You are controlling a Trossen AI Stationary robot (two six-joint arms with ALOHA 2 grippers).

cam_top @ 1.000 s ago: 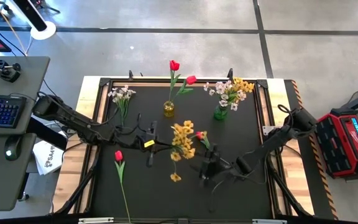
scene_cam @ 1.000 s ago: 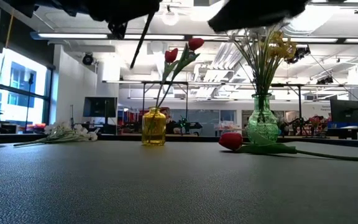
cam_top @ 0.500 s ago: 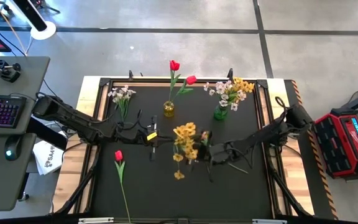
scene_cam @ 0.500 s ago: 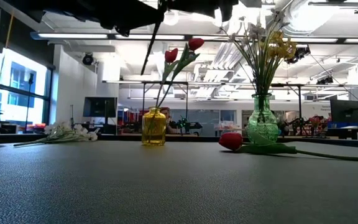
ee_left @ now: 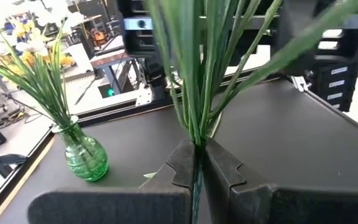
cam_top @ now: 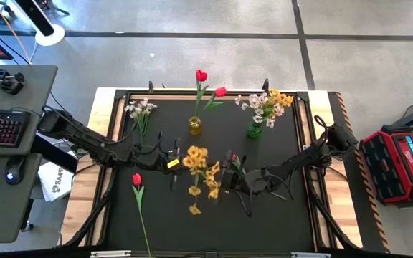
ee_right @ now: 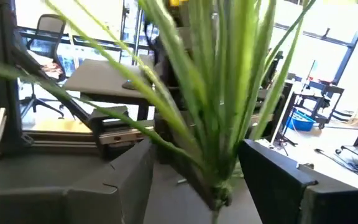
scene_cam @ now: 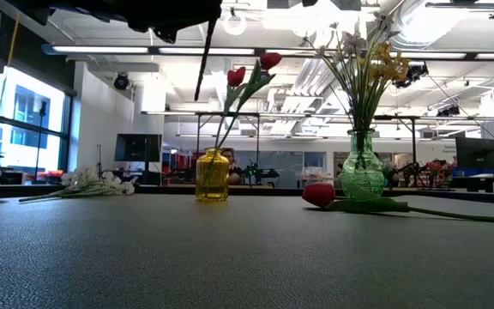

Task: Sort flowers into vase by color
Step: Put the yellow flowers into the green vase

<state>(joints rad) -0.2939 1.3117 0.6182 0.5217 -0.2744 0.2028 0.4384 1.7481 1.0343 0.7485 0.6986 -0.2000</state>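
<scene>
Yellow spray [cam_top: 201,175] now farther left, pinched in left end effector [cam_top: 172,165]; right end effector [cam_top: 228,179] open around its stems.

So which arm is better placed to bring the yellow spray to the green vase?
Probably right: the right hand is open around the stems, nearer the green vase. The left hand is shut on them.
</scene>
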